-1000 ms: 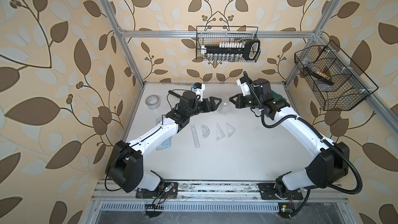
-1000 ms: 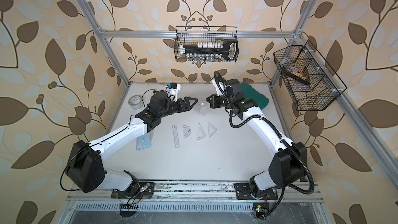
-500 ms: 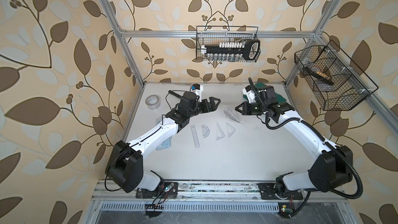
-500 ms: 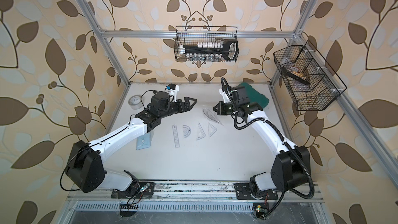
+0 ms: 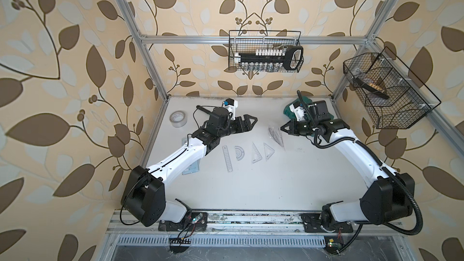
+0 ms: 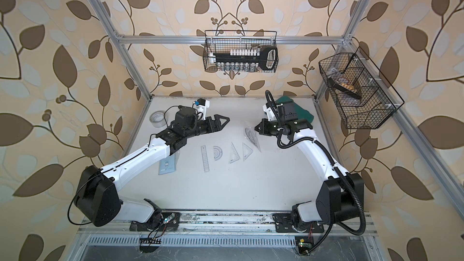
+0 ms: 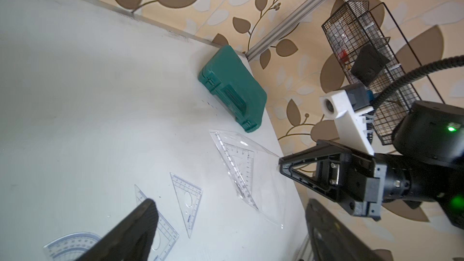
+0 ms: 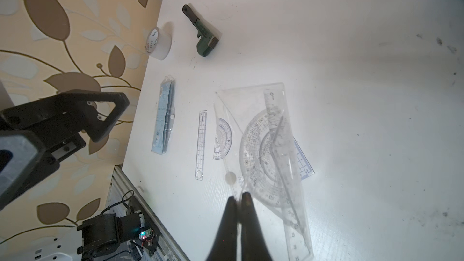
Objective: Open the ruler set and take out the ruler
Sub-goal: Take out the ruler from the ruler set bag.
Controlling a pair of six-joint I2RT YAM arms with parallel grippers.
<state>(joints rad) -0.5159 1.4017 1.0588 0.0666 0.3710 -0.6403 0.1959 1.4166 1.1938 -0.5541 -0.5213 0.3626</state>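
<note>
Drew right gripper [image 5: 282, 128] back from left gripper [image 5: 253, 121] since a second ago, taking the clear ruler set [image 5: 276, 135] along. Hard to tell apart what lies inside: overlapping see-through pieces in the right wrist view. Partly hidden behind the right arm [image 5: 351, 146]: green case [image 5: 287, 108]. Right side: clamped shut on the set's edge, set slanting from the fingertips toward the table [image 5: 251, 192]. Left side: spread wide, holding nothing. Beyond the set from the right fingertips: loose ruler [image 5: 228, 158], lying flat.

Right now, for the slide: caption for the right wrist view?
Shut right gripper pinches the clear ruler-set pouch; loose ruler and protractor on the table.
</note>
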